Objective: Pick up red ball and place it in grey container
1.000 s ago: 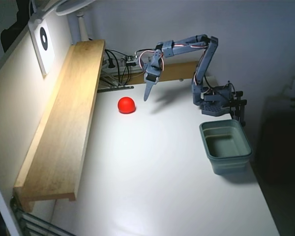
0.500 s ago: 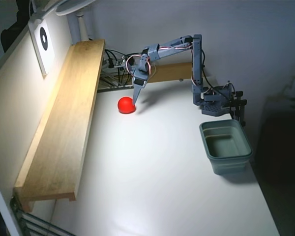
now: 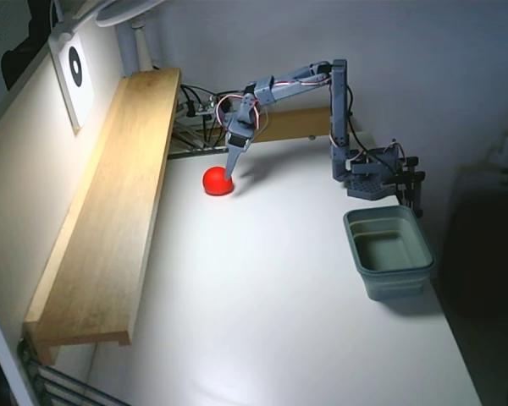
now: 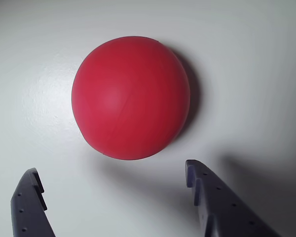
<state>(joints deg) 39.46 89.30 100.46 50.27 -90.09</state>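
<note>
The red ball (image 3: 216, 182) lies on the white table near the back, beside the wooden shelf. In the wrist view it (image 4: 131, 98) fills the upper middle, resting on the table. My gripper (image 3: 229, 175) hangs just over the ball's right side in the fixed view. In the wrist view the gripper (image 4: 113, 178) is open and empty, its two grey fingertips (image 4: 30, 187) spread wider than the ball, just short of it. The grey container (image 3: 389, 251) stands at the table's right side, empty, far from the ball.
A long wooden shelf (image 3: 110, 211) runs along the left of the table. The arm's base (image 3: 372, 178) is clamped at the back right, close behind the container. Cables (image 3: 199, 106) lie at the back behind the ball.
</note>
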